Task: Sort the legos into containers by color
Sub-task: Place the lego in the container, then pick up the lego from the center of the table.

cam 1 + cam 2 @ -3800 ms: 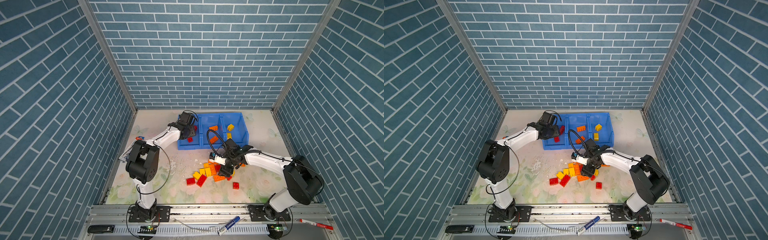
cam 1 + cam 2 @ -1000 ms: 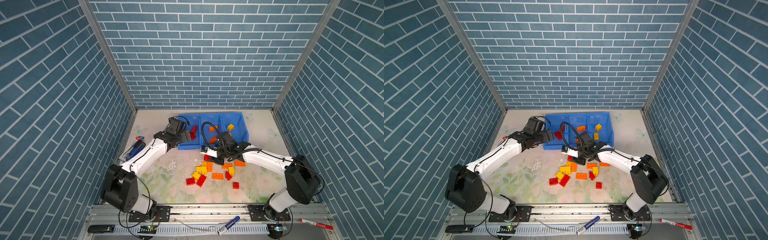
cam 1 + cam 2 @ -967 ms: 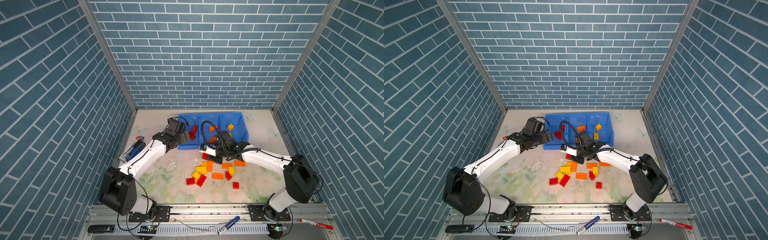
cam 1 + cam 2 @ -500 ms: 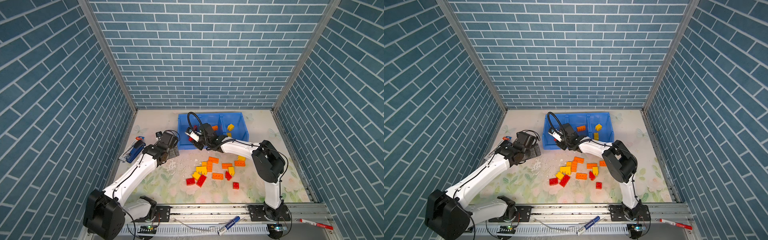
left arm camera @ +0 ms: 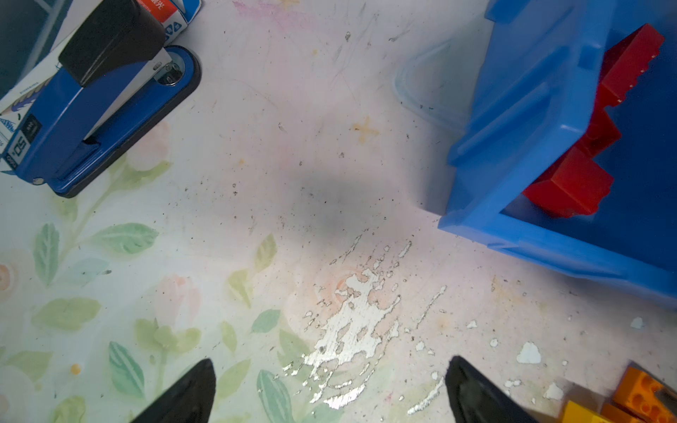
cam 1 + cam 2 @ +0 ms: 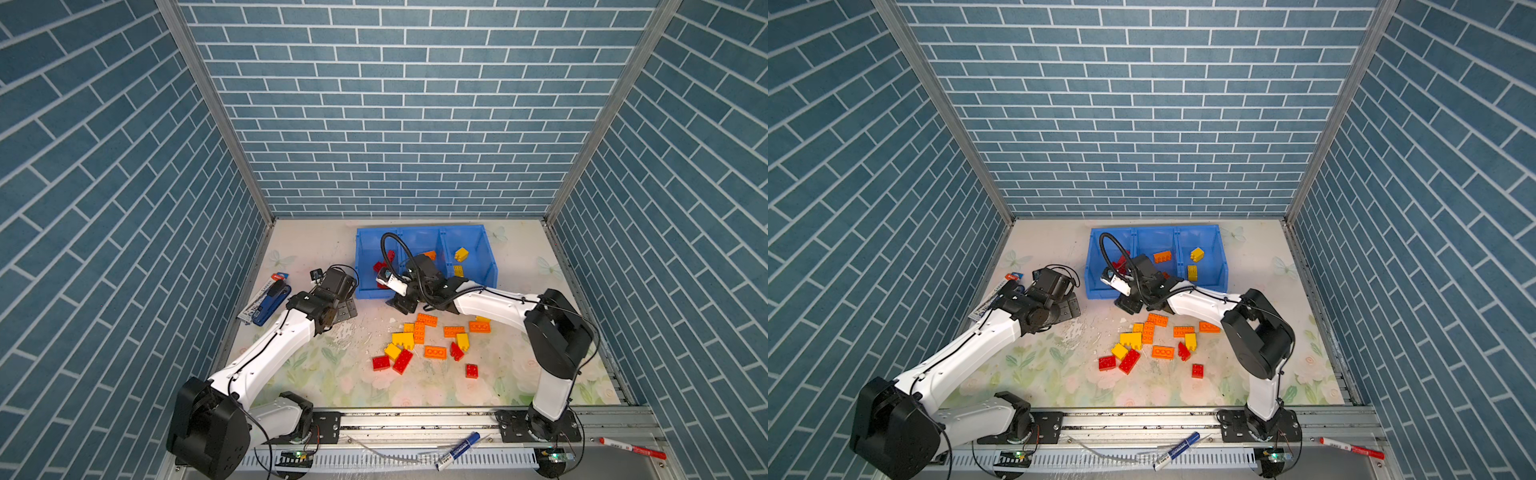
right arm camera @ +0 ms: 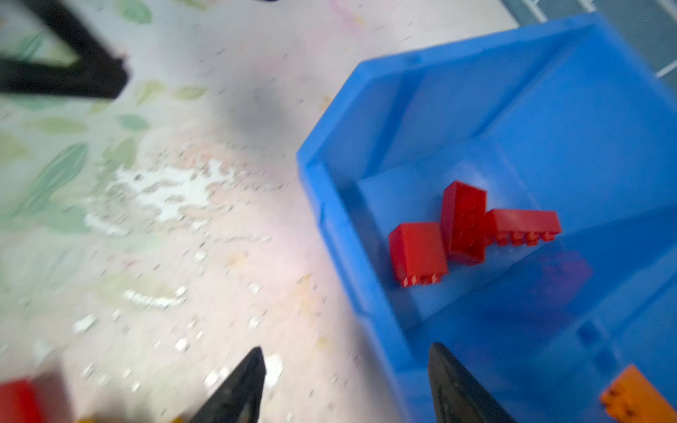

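Now, left gripper [image 5: 329, 368] spread wide above bare floral mat [image 5: 256, 146], right gripper [image 7: 346, 357] parted and empty over near-left corner of containers [image 6: 419, 239], red legos [image 7: 463, 223] in left bin, loose legos [image 6: 419, 332] on mat nearer.

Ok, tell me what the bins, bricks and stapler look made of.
Bins: moulded plastic, smooth blue, stepped rim.
Bricks: hard glossy plastic, moulded studs, crisp edges.
Stapler: likely plastic shell, blue with black top; a shiny metal strip shows under it.
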Motion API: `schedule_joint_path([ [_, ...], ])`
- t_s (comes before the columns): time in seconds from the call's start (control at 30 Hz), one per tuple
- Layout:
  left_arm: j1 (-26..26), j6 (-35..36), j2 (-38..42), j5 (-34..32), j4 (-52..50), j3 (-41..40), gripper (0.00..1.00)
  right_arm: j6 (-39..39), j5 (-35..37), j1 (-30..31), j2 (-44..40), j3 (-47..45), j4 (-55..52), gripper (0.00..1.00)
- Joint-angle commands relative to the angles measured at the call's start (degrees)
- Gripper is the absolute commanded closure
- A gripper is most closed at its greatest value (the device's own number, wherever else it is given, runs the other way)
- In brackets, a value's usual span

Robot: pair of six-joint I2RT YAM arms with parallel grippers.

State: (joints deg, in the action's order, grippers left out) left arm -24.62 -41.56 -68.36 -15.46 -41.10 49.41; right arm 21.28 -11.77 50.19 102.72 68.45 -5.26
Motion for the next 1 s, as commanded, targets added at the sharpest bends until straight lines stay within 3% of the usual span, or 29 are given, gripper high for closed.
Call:
schedule_joint_path([
  [0.0, 0.4, -0.2, -0.5, 2.0, 2.8, -1.1, 0.01, 6.4, -9.0, 0.3, -5.0, -5.5, -9.8, 0.28],
  [0.2, 0.7, -0.7, -2.5, 5.3, 6.4, -1.0, 0.01, 14.0, -15.4, 2.0, -8.7, -9.6, -17.1, 0.33],
  [0.43, 0.8, -0.4, -4.6, 6.5, 7.2, -0.4, 0.01, 16.7, -15.1, 2.8, -6.0, -8.5, -17.9, 0.38],
  [0.97, 0.8, -0.7, -5.2, 7.4, 8.6, -1.6, 0.01, 19.1, -7.2, 4.1, -2.4, -8.6, -13.9, 0.42],
])
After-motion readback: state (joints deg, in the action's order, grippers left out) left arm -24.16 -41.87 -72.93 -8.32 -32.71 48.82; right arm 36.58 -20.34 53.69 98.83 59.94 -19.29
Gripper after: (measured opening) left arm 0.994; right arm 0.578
